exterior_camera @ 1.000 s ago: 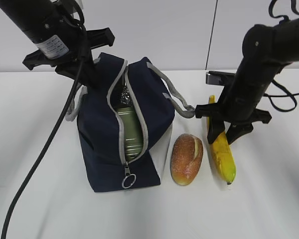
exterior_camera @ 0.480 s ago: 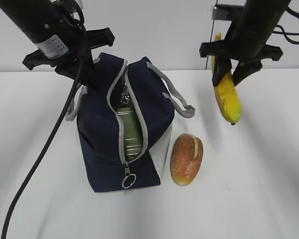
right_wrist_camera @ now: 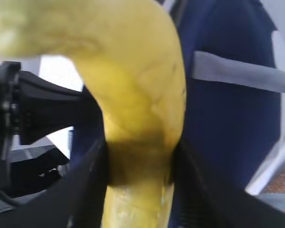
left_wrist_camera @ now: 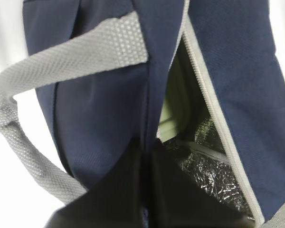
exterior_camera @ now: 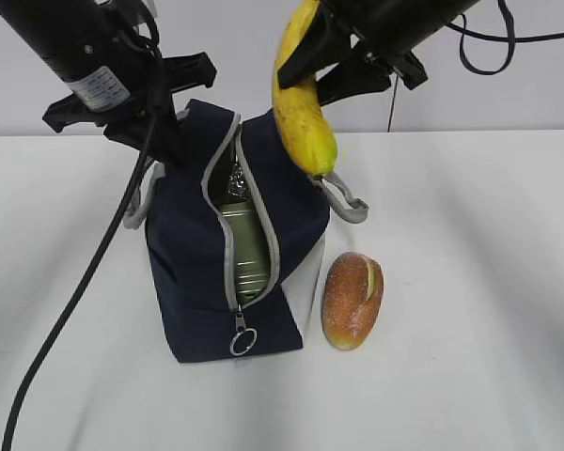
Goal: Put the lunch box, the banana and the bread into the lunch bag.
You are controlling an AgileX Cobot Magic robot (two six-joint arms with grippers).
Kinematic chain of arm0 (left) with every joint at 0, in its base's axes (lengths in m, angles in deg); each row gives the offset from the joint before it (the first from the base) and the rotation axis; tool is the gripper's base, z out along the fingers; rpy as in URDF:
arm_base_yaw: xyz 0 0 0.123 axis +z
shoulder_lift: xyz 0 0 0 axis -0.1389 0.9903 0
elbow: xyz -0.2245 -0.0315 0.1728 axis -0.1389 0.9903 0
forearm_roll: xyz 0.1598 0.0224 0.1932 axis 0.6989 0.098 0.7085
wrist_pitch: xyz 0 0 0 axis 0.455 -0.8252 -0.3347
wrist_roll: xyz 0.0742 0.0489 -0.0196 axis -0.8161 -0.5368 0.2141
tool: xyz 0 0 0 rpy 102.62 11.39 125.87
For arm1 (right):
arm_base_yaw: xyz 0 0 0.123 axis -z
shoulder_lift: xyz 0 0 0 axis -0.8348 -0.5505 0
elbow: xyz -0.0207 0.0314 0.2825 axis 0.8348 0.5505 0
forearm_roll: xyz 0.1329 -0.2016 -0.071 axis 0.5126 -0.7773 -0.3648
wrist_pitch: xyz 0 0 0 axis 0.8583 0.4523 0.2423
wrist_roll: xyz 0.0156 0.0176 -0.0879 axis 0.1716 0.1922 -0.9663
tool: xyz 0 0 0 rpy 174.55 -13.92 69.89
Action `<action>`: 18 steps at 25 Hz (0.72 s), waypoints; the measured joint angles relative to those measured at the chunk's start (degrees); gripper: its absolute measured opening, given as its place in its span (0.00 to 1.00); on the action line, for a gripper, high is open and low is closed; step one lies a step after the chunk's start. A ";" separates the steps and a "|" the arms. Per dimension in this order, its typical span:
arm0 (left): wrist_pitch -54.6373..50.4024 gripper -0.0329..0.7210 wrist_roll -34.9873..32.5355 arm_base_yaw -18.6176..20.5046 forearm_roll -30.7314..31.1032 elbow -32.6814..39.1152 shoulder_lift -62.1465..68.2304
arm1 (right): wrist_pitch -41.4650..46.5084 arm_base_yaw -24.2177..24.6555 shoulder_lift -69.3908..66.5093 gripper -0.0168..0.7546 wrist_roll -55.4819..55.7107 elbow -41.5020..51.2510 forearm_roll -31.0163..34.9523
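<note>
Banana (exterior_camera: 304,108) clamped in right gripper (exterior_camera: 343,47) above open lunch bag (exterior_camera: 183,282); left gripper (exterior_camera: 146,127) pinches bag's edge

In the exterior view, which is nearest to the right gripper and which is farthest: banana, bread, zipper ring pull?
1. banana: held in the right gripper, above the bag.
2. bread: on the table, right of the bag.
3. zipper ring pull: low on the bag's front end.

One banana (exterior_camera: 303,103), one bread (exterior_camera: 352,300), one lunch bag (exterior_camera: 193,272).
</note>
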 joint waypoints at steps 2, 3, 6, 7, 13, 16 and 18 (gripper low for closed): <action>0.00 0.04 0.00 0.00 0.00 0.00 0.00 | -0.68 -0.65 -0.22 0.43 -1.56 0.00 2.85; 0.00 0.04 0.00 0.00 0.00 0.00 0.00 | -1.09 -0.98 -0.52 0.43 -1.77 0.00 3.37; 0.00 0.04 0.00 0.00 0.00 0.00 0.00 | -1.34 -3.12 -1.62 0.43 -2.23 0.00 3.82; 0.00 0.04 0.00 0.00 0.00 0.00 0.00 | -1.34 -3.67 -2.20 0.43 -2.23 0.00 3.82; 0.05 0.04 0.00 0.00 0.00 0.00 0.00 | -2.10 -6.08 -5.41 0.43 -2.23 0.00 5.07; 0.05 0.04 0.00 0.00 0.00 0.00 0.00 | -2.36 -6.49 -6.77 0.43 -2.23 0.00 5.21; 0.00 0.04 0.00 0.00 0.00 0.00 0.00 | -3.11 -6.49 -7.27 0.43 -1.68 0.00 4.43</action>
